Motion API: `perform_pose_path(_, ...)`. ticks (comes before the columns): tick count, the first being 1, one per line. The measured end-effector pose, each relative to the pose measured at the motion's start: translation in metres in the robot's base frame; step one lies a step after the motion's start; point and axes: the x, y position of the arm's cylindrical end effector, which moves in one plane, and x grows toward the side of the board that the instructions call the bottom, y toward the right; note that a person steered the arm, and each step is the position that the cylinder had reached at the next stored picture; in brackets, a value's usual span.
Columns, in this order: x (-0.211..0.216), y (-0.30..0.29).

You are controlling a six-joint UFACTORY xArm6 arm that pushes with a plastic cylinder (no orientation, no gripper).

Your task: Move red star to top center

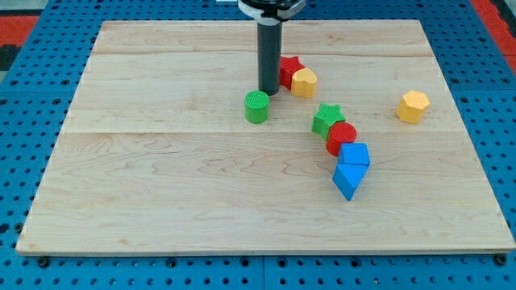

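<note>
Half the red star hides behind my tip and the yellow block; no gripper shows.

One high front view overlooking whole board.

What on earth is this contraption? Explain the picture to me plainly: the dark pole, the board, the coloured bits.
There is one picture, from one camera looking down at a pale wooden board. The dark pole is a robot arm's rod; it has no pincer and holds nothing, it only pushes. My tip rests just left of the red star block, which touches a yellow block. A green cylinder block sits just below my tip. Further right lie a green star block, a red cylinder block, two blue blocks and a yellow hexagonal block.
</note>
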Motion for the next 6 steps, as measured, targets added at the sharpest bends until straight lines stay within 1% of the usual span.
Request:
perform_pose_path(1,-0.002,0.029)
perform_pose_path(2,-0.033,0.035)
perform_pose_path(3,-0.074,0.036)
perform_pose_path(4,-0.078,0.041)
perform_pose_path(5,-0.091,0.07)
perform_pose_path(6,-0.097,0.07)
